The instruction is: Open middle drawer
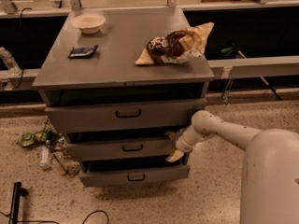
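Note:
The middle drawer is the low grey front panel with a small black loop handle, between the taller top drawer and the bottom drawer. It stands out a little from the cabinet, with a dark gap above it. My gripper is at the right end of the middle drawer's front. It is open, with one tan finger at the panel's upper edge and the other below it. It is well right of the handle. My white arm reaches in from the right.
On the cabinet top lie a chip bag, a white bowl and a dark packet. Litter and a bottle lie on the floor left of the cabinet. A black cable runs along the floor at lower left.

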You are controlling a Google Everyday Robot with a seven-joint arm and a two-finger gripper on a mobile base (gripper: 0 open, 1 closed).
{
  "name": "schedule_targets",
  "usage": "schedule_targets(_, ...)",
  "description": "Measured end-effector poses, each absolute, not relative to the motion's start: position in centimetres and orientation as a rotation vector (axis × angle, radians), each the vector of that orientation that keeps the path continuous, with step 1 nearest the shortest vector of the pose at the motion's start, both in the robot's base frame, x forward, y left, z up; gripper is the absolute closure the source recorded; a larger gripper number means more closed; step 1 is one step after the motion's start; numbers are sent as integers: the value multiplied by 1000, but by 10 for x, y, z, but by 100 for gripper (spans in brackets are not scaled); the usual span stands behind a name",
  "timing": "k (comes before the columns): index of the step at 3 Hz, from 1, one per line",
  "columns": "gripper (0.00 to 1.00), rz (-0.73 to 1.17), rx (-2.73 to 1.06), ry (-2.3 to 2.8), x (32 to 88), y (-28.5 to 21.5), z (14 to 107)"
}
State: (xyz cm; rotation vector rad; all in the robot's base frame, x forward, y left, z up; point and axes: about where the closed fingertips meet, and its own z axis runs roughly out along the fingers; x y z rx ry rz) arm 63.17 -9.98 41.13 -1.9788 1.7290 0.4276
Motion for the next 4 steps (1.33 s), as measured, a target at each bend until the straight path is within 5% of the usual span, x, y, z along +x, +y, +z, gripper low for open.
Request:
schedule_targets(2,96,483,-2003,1751,609,-103,421)
schedule_targets(3,100,483,-2003,1751,609,-103,426)
schedule_targets(4,83,483,-2002,1751,609,-103,428)
